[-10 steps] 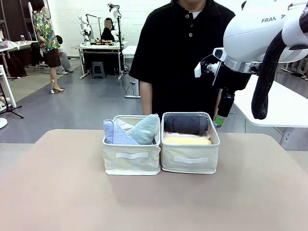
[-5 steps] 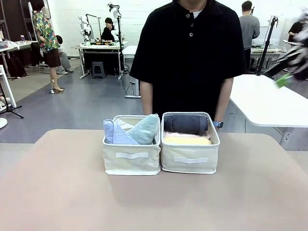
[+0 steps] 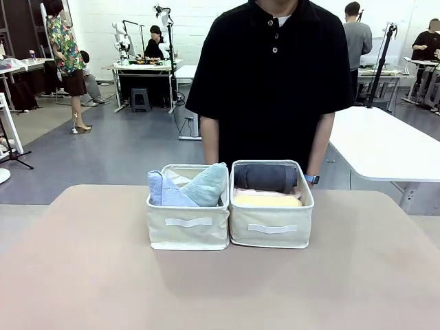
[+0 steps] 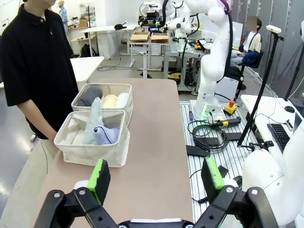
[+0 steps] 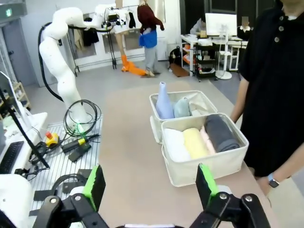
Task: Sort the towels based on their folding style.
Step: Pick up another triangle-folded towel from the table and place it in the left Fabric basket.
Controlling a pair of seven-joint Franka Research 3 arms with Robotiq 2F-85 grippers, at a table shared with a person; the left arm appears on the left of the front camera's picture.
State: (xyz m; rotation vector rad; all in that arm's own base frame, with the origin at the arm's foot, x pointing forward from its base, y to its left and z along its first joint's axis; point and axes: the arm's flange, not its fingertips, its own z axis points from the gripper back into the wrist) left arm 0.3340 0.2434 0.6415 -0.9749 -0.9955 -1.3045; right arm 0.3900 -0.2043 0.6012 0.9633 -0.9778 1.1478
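Two cream bins stand side by side mid-table. The left bin holds the folded wedges: a light blue towel and a pale teal towel. In the right bin lie the rolls: dark grey at the back, yellow in front, a strip of pink between them. The right wrist view also shows the white roll beside the yellow one. My left gripper hangs open well off the bins. High over the table's near side, my right gripper is open and holds nothing.
A person in a black shirt stands close behind the bins at the far edge, arms down. A white table stands at the back right. Bare tabletop stretches in front of and beside the bins.
My right arm, which hung beside the right bin a second ago, has swung up and away to the right and left the front view. The bins and towels have not moved.
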